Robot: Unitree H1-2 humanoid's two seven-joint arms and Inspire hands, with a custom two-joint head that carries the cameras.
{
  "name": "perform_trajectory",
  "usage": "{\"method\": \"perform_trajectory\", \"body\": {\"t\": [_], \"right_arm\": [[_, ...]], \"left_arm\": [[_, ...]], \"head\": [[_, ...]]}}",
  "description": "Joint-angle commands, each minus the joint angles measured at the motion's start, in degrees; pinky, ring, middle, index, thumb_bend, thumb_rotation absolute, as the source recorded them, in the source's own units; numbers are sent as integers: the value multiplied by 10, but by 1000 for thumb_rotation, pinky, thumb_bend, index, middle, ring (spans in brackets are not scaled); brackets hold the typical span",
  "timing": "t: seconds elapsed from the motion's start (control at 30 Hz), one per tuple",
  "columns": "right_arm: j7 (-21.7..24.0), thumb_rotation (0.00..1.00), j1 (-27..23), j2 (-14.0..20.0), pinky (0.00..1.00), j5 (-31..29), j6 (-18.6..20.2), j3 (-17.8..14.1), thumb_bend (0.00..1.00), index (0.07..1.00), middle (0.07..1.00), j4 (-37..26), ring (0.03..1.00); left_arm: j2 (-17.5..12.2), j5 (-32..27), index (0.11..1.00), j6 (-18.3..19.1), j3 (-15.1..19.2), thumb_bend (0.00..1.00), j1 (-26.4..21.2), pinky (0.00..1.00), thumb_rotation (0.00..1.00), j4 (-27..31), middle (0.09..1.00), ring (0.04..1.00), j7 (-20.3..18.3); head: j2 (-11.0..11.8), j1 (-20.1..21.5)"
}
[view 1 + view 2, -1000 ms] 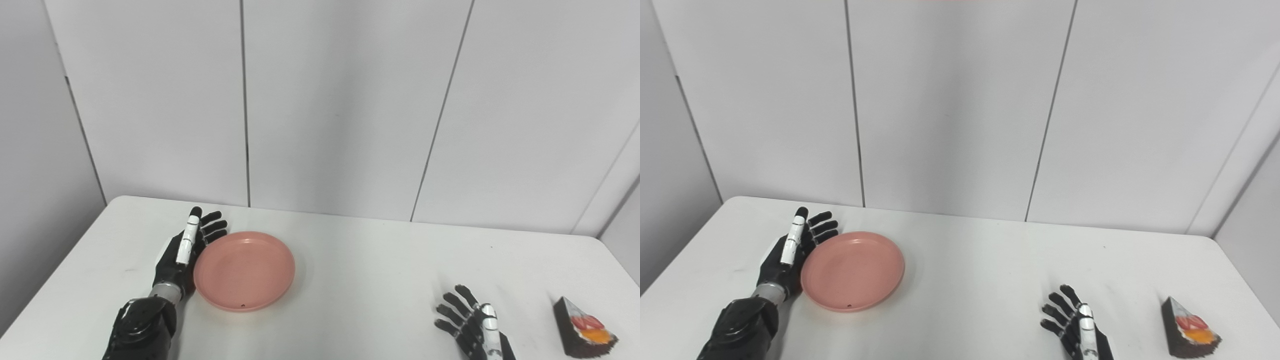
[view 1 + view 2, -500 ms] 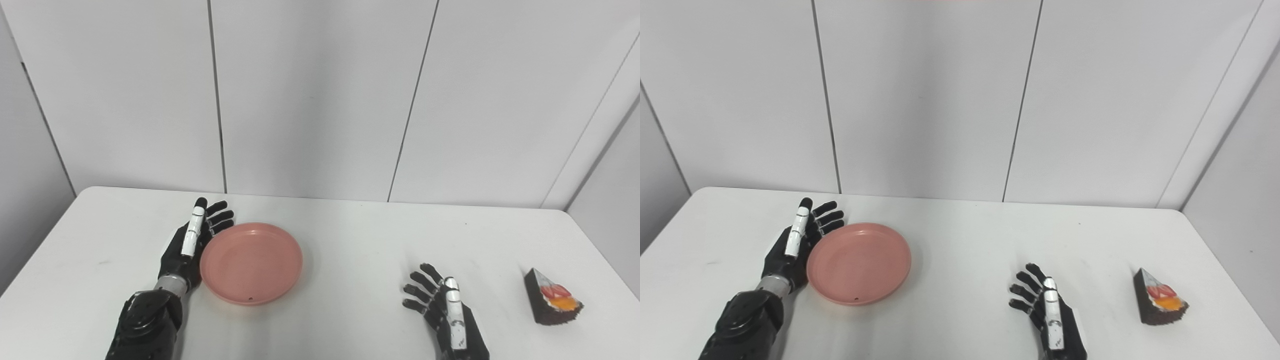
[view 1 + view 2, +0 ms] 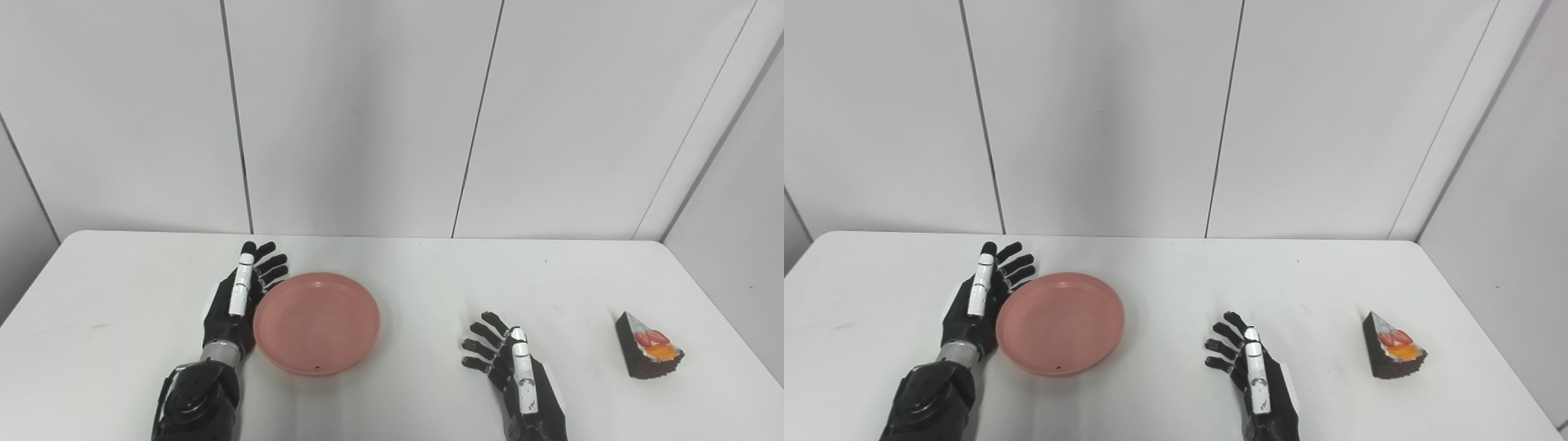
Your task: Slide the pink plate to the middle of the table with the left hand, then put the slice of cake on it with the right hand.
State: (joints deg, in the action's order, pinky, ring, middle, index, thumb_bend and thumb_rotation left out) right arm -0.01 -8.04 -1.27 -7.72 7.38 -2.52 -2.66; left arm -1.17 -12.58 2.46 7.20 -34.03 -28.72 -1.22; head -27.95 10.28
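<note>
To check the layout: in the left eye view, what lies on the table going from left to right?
Left robot hand → pink plate → right robot hand → slice of cake.

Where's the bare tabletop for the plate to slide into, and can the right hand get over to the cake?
Bare table lies between the pink plate and the open right hand. Another bare strip separates that hand from the cake slice. The only tight spot: the open left hand against the plate's left rim.
</note>
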Motion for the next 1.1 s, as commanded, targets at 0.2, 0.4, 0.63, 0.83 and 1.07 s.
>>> {"method": "perform_trajectory", "body": {"t": [0.2,0.4,0.63,0.83,1.07], "right_arm": [[-8,1000,1,-14,665,8,17,7,749,824,804,1,727],[-16,1000,1,-20,654,22,22,13,750,821,804,0,717],[-17,1000,1,-19,645,33,29,17,727,826,812,1,700],[-16,993,-4,-17,645,38,-7,16,781,832,811,25,700],[-19,986,-2,-13,635,70,-52,27,845,848,799,43,694]], "left_arm": [[9,-5,781,12,-1,711,-25,767,893,-2,764,777,-4],[16,-4,764,18,-9,717,-31,770,899,-3,758,786,-12],[25,-1,764,11,-15,703,-37,766,913,-28,759,798,-21],[28,-1,767,-5,-15,702,-43,763,938,-53,757,802,-30],[30,-7,759,-11,-12,699,-42,744,956,-56,753,783,-32]], "head": [[-1,24],[-3,61],[-2,84],[4,95],[9,95]]}}
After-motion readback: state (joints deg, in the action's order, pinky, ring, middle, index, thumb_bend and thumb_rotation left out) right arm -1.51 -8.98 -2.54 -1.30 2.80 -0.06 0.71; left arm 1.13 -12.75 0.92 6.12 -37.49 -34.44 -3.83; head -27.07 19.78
